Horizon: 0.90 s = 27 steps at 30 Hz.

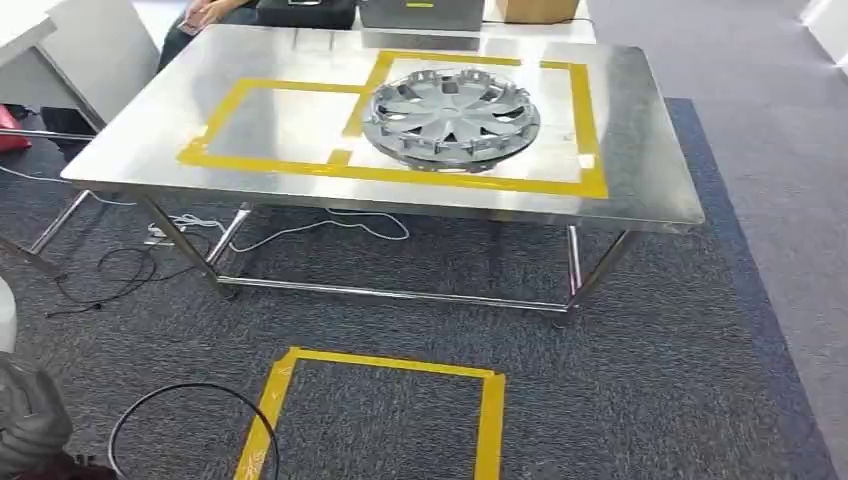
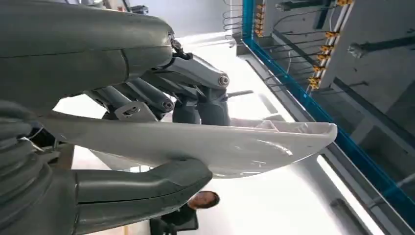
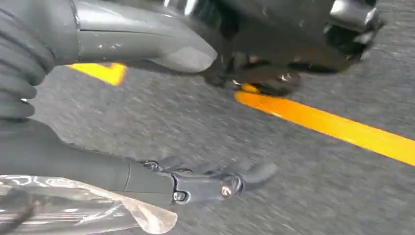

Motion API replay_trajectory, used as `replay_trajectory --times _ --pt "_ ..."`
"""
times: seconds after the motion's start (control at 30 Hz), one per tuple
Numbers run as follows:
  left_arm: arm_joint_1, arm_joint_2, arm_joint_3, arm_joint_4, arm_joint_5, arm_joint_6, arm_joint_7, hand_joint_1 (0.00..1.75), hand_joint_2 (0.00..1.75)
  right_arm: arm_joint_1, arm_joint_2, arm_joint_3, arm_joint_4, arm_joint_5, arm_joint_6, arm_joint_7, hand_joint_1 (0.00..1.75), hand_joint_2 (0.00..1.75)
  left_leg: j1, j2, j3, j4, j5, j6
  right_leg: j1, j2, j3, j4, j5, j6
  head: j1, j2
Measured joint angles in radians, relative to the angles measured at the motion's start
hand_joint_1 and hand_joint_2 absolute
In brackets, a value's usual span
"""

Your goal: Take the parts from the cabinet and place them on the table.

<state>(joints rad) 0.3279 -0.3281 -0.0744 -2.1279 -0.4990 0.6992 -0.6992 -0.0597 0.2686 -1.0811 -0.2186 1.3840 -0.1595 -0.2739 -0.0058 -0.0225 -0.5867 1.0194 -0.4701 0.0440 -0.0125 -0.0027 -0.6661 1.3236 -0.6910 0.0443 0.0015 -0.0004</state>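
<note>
A silver hubcap point(image 1: 452, 118) lies on the steel table point(image 1: 640, 150), inside the right-hand yellow tape rectangle. In the left wrist view my left hand point(image 2: 161, 142) grips a pale, curved plastic part point(image 2: 254, 144); the thumb presses one face and the dark fingers point(image 2: 195, 93) the other. The grey ribbed cover of my left arm point(image 1: 30, 425) shows at the lower left corner of the head view, well short of the table. My right hand point(image 3: 195, 122) hangs over the grey carpet, thumb and fingers point(image 3: 215, 183) apart with nothing between them.
The left tape rectangle point(image 1: 280, 125) on the table is bare. A yellow tape square point(image 1: 380, 420) marks the carpet in front of the table, with a black cable loop point(image 1: 190, 400) beside it. A person point(image 2: 203, 199) sits behind the table. A crinkled shiny sheet point(image 3: 73, 210) lies behind my right fingers.
</note>
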Motion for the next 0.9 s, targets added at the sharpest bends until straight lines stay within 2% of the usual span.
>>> replay_trajectory --times 0.03,0.07,0.1,0.13,0.17,0.2,0.27,0.3,0.33,0.37,0.4,0.43,0.47,0.5,0.53,0.57,0.6,0.63,0.67,0.7,0.73,0.77,0.8,0.83,0.87,0.9 --pt "0.0 0.0 0.0 0.001 0.001 0.0 0.0 1.75 1.75 -0.001 0.0 0.0 0.0 0.0 0.0 0.003 0.0 1.75 0.0 -0.017 0.003 0.0 -0.001 0.0 0.0 0.001 0.0 -0.023 0.037 -0.002 -0.001 0.0" --pt "0.0 0.0 0.0 0.001 0.004 0.0 0.0 1.75 1.75 0.002 -0.001 0.0 0.0 0.002 0.0 0.003 0.0 1.75 0.0 -0.034 0.006 0.001 -0.002 -0.001 0.0 0.004 0.021 -0.084 0.086 -0.004 0.0 0.0" --pt "0.001 0.0 0.001 0.002 0.008 0.0 0.0 1.75 1.75 0.003 -0.001 0.0 0.0 0.003 -0.001 0.003 0.0 1.75 0.001 -0.048 0.01 0.001 -0.004 -0.004 0.0 0.014 0.054 -0.171 0.141 -0.007 0.0 0.0" --pt "0.002 0.0 0.002 0.002 0.01 0.0 0.0 1.75 1.75 0.003 -0.001 0.0 0.0 0.005 -0.001 0.003 0.0 1.75 0.002 -0.06 0.013 0.001 -0.007 -0.008 -0.002 0.047 0.088 -0.261 0.189 -0.01 0.0 0.0" --pt "0.002 0.0 0.003 0.002 0.013 0.0 0.0 1.75 1.75 0.003 -0.001 0.0 0.0 0.005 -0.001 0.002 0.0 1.75 -0.001 -0.068 0.01 0.003 -0.008 -0.012 -0.008 0.097 0.1 -0.281 0.174 -0.013 -0.001 0.0" --pt "0.001 0.0 0.003 0.002 0.016 0.0 0.0 1.75 1.75 0.002 -0.001 0.0 0.0 0.005 -0.001 0.0 0.0 1.75 0.0 -0.079 0.003 0.011 -0.009 -0.017 -0.01 0.099 0.115 -0.309 0.17 -0.015 -0.003 0.0" --pt "0.005 0.002 0.006 0.002 0.017 0.0 0.0 1.75 1.75 0.0 0.0 0.0 0.001 0.001 0.0 0.0 0.0 1.75 0.008 -0.102 -0.002 0.003 -0.003 -0.033 -0.001 0.08 0.116 -0.302 0.168 -0.025 -0.002 0.0" --pt "0.004 0.002 0.007 0.002 0.016 0.0 0.0 1.75 1.75 -0.001 0.0 0.0 0.001 0.0 0.0 -0.002 0.0 1.75 0.006 -0.114 -0.003 0.001 -0.003 -0.039 -0.006 0.068 0.121 -0.307 0.17 -0.032 -0.002 0.0" --pt "0.006 0.003 0.007 0.002 0.014 0.0 0.0 1.75 1.75 0.0 0.005 0.0 0.002 -0.001 0.0 -0.002 0.0 1.75 0.005 -0.099 0.0 0.008 -0.008 -0.041 -0.013 0.051 0.13 -0.317 0.171 -0.037 0.0 0.0" --pt "0.004 0.004 0.007 0.002 0.014 0.0 0.0 1.75 1.75 -0.001 0.003 0.0 0.001 -0.001 -0.001 -0.003 0.0 1.75 0.0 -0.045 -0.011 0.035 -0.023 -0.049 -0.012 0.041 0.138 -0.321 0.167 -0.045 -0.008 0.0" --pt "0.001 0.006 0.008 0.002 0.014 0.0 0.0 1.75 1.75 -0.001 0.004 0.0 0.001 -0.002 -0.002 -0.003 0.0 1.75 0.003 -0.013 -0.04 0.094 -0.053 -0.056 -0.011 0.027 0.144 -0.321 0.164 -0.049 -0.019 0.0" --pt "0.001 0.006 0.008 0.002 0.016 0.0 0.0 1.75 1.75 0.002 0.004 0.0 0.001 -0.003 -0.001 -0.003 0.0 1.75 0.007 0.002 -0.084 0.179 -0.089 -0.062 -0.009 0.012 0.149 -0.321 0.158 -0.051 -0.019 0.0" --pt "0.003 0.008 0.008 0.004 0.016 0.0 0.0 1.75 1.75 0.005 0.004 0.0 0.001 -0.006 -0.002 -0.003 0.0 1.75 0.01 0.009 -0.126 0.258 -0.118 -0.065 -0.008 -0.004 0.154 -0.32 0.152 -0.051 -0.018 0.0" --pt "0.003 0.009 0.008 0.005 0.016 0.0 0.0 1.75 1.75 0.008 0.004 0.0 0.001 -0.01 -0.002 -0.003 0.0 1.75 0.013 0.011 -0.153 0.304 -0.125 -0.068 -0.008 -0.017 0.159 -0.32 0.146 -0.05 -0.018 0.0" --pt "0.003 0.009 0.009 0.006 0.015 0.0 0.0 1.75 1.75 0.009 0.004 0.0 0.001 -0.012 -0.002 -0.003 0.0 1.75 0.014 0.012 -0.154 0.3 -0.107 -0.069 -0.008 -0.029 0.166 -0.32 0.141 -0.048 -0.019 0.0" --pt "0.003 0.01 0.009 0.006 0.014 0.0 0.0 1.75 1.75 0.008 0.004 0.0 0.001 -0.014 -0.002 -0.003 0.0 1.75 0.015 0.014 -0.136 0.258 -0.07 -0.067 -0.008 -0.037 0.174 -0.32 0.135 -0.046 -0.018 0.0" --pt "0.003 0.01 0.009 0.006 0.014 0.0 0.0 1.75 1.75 0.008 0.005 0.0 0.001 -0.017 -0.002 -0.003 0.0 1.75 0.015 0.018 -0.099 0.182 -0.022 -0.063 -0.008 -0.045 0.185 -0.32 0.128 -0.043 -0.019 0.0" --pt "0.003 0.01 0.009 0.006 0.014 0.0 0.0 1.75 1.75 0.008 0.006 0.0 0.001 -0.019 -0.004 -0.004 0.0 1.75 0.012 0.032 -0.052 0.085 0.028 -0.055 -0.008 -0.053 0.197 -0.321 0.119 -0.04 -0.019 0.0" --pt "0.001 0.011 0.009 0.006 0.013 0.0 0.0 1.75 1.75 0.009 0.006 0.0 0.001 -0.023 -0.005 -0.008 0.0 1.75 0.004 0.06 -0.023 0.04 0.022 -0.046 -0.008 -0.059 0.195 -0.324 0.112 -0.036 -0.017 0.0" --pt "0.0 0.011 0.009 0.007 0.012 -0.001 0.0 1.75 1.75 0.005 0.007 -0.001 0.001 -0.028 -0.007 -0.014 0.0 1.75 -0.005 0.065 -0.012 0.017 0.006 -0.038 -0.002 -0.063 0.196 -0.323 0.103 -0.026 -0.019 0.0" --pt "0.0 0.012 0.009 0.008 0.01 -0.001 0.0 1.75 1.75 0.003 0.008 -0.003 0.001 -0.033 -0.008 -0.019 0.0 1.75 -0.005 0.064 -0.015 0.021 0.001 -0.033 -0.003 -0.07 0.198 -0.331 0.104 -0.023 -0.016 0.0" --pt "0.003 0.013 0.009 0.008 0.01 -0.001 0.0 1.75 1.75 0.002 0.008 -0.004 0.001 -0.036 -0.008 -0.022 0.0 1.75 -0.004 0.058 -0.018 0.013 -0.004 -0.027 -0.002 -0.074 0.222 -0.323 0.11 -0.016 -0.016 0.0" --pt "0.002 0.013 0.01 0.008 0.011 -0.001 0.0 1.75 1.75 0.001 0.008 -0.005 0.001 -0.036 -0.009 -0.026 0.0 1.75 -0.004 0.053 -0.015 0.011 -0.008 -0.021 -0.002 -0.074 0.225 -0.328 0.114 -0.008 -0.014 0.0" --pt "0.003 0.014 0.009 0.008 0.011 -0.001 0.0 1.75 1.75 0.0 0.008 -0.005 0.001 -0.036 -0.009 -0.026 0.0 1.75 0.004 0.043 0.004 0.003 -0.007 -0.017 -0.003 -0.072 0.221 -0.325 0.104 -0.005 -0.016 0.0" --pt "0.002 0.014 0.009 0.008 0.011 -0.001 0.0 1.75 1.75 0.0 0.008 -0.005 0.001 -0.036 -0.009 -0.027 0.0 1.75 0.006 0.042 0.017 -0.005 -0.01 -0.014 -0.004 -0.035 0.211 -0.293 0.094 -0.003 -0.006 0.0" --pt "-0.001 0.014 0.008 0.008 0.009 -0.001 0.0 1.75 1.75 -0.003 0.008 -0.005 0.001 -0.035 -0.009 -0.027 0.0 1.75 0.007 0.04 0.021 -0.007 -0.014 -0.008 -0.005 -0.012 0.172 -0.228 0.077 -0.001 -0.005 0.0"
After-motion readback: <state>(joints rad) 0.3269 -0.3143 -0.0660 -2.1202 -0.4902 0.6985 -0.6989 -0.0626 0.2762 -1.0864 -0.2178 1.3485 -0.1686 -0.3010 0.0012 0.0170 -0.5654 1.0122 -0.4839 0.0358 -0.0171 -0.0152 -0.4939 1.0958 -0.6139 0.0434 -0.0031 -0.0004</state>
